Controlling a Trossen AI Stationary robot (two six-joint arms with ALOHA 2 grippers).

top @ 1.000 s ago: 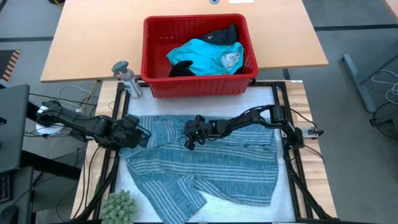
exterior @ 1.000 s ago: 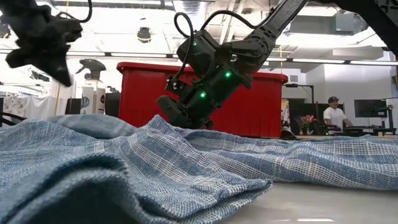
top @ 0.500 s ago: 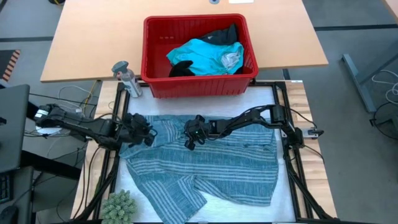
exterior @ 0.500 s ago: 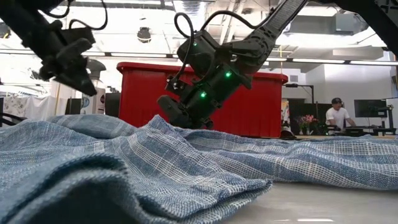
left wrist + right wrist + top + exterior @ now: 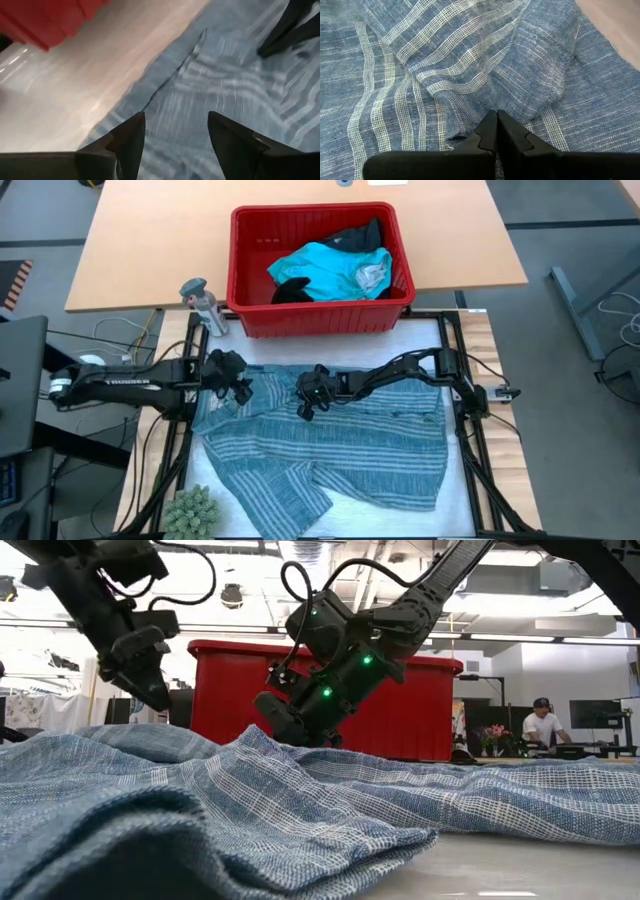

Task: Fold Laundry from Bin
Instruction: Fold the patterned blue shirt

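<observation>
The blue-grey striped garment (image 5: 330, 445) is lying spread and unfolded on the tabletop (image 5: 130, 260). The right gripper (image 5: 308, 402) is pinching it with clenched fingers; the left gripper (image 5: 238, 384) is hovering released above its edge. Beyond, the bin (image 5: 250, 315) is holding turquoise (image 5: 325, 268) and black laundry (image 5: 358, 235), waiting.

Lab; ceiling strip lights (image 5: 560, 637); monitor (image 5: 592, 714); person (image 5: 541, 723) seated

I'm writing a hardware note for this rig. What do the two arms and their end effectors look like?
Both arms are dark, nearly black, built of slim jointed links. The left arm carries white lettering along its link. The right arm has a black cable looping over its wrist and small green lights on the housing. The left end effector shows two flat, dark, tapered fingers; the right end effector shows two matching black fingers.
</observation>
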